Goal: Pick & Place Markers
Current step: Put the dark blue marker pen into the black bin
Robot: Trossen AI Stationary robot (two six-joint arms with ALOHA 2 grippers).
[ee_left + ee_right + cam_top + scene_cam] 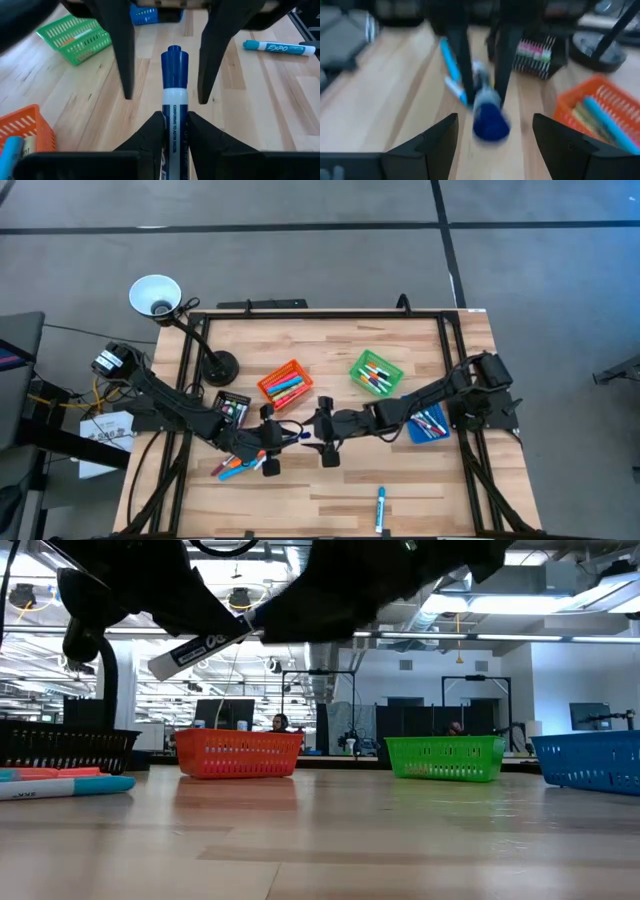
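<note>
The left gripper (175,131) clasps a dark blue marker (174,95) by its white barrel between its 2 fingers, the cap pointing forward into the gap between the right gripper's (492,131) 2 spread fingers. Those fingers flank the cap on both sides and grasp nothing.

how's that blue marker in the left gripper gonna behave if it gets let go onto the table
The blue marker looks like a stiff, round plastic barrel, so it would probably roll on the bare wooden table. It seems light. The left gripper pinches only its barrel, so the smooth surface might slip or pivot.
</note>
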